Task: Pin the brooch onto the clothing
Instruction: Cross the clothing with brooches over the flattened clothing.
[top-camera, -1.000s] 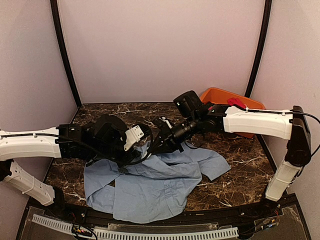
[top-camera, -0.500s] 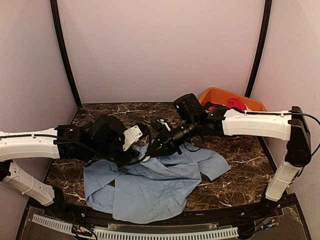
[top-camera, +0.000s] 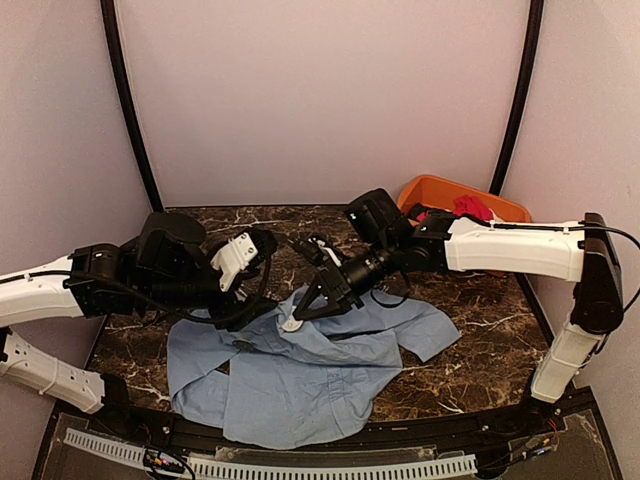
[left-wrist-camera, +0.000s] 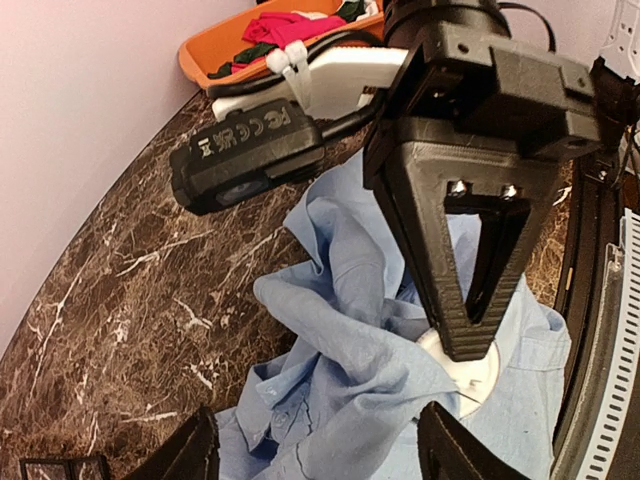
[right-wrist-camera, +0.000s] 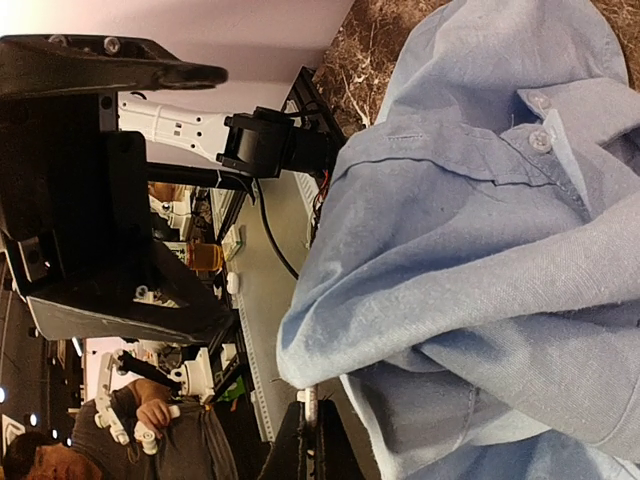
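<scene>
Looks like the pinning step itself, well along but not confirmed done. Light blue shirt (top-camera: 300, 385) rumpled on the marble bench (top-camera: 470, 330), one fold lifted near its upper edge. Right end effector (left-wrist-camera: 466, 340) closed, tips down on a small white round piece (left-wrist-camera: 478, 375) lying on the shirt (possibly the back or clasp of the brooch; a small dark disc on the shirt to its left, and no telling whether the tips pinch that piece or merely press it). Left end effector (left-wrist-camera: 322, 425) open wide, gripping nothing, hovering just above the raised fold. Next, probably: hold the cloth taut under that piece, confirm the fastening bites through the thin fabric, then let go gently without dragging the shirt along.
</scene>
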